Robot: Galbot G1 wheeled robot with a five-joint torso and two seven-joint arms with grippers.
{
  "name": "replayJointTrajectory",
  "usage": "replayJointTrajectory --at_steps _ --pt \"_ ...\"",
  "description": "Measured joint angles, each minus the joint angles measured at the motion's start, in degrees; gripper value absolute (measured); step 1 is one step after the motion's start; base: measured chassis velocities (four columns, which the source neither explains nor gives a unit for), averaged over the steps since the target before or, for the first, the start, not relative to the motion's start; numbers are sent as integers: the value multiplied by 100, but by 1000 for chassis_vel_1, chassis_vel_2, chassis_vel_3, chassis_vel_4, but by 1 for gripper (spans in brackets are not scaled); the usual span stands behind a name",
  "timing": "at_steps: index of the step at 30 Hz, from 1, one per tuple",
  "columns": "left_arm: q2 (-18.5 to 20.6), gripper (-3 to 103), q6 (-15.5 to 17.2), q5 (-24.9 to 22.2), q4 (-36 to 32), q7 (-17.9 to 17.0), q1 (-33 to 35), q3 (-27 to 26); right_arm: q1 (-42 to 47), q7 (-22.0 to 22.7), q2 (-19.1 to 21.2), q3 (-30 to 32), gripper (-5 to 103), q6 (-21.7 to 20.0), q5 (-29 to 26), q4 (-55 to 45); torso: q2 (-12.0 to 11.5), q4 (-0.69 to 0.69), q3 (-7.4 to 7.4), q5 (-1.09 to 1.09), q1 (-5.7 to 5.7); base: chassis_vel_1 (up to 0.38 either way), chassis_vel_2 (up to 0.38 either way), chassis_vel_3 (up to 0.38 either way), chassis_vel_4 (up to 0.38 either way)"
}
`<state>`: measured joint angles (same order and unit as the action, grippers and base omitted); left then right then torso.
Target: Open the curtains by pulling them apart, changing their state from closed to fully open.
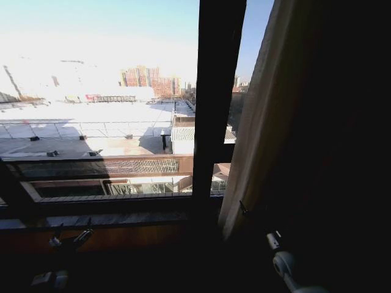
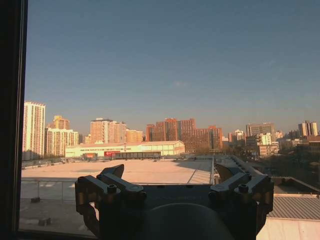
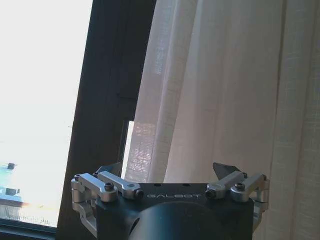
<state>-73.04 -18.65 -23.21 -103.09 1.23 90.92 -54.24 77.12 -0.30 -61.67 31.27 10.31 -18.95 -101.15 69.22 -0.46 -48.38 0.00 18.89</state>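
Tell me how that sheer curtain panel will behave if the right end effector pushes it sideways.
The curtain hangs in soft vertical folds, so it will probably bunch and give rather than move stiffly. Light shows through its weave, suggesting it is light. The open right end effector may slide off unless it pinches fabric.

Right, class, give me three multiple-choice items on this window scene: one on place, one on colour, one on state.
1. Where does the sheer curtain hang in the head view?
A. right of the dark window bar
B. left of it
C. across all the glass

2. What colour is the curtain in the right wrist view?
A. red
B. white-cream
C. green

3. How are the right pincer fingers?
A. shut on the curtain
B. shut on nothing
C. open

Answers: 1 A, the fabric is gathered right of the bar, with the glass to the bar's left uncovered. 2 B, the lit folds show pale cream. 3 C, its fingertips stand apart, holding nothing.
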Motion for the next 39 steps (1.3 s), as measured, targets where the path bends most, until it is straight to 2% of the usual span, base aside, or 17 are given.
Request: replayJointTrajectory --at_steps 39 --pt "0 100 0 0 0 0 0 0 100 -94 -55 -39 100 27 33 -51 0 0 -1 0 0 12 7 -14 -5"
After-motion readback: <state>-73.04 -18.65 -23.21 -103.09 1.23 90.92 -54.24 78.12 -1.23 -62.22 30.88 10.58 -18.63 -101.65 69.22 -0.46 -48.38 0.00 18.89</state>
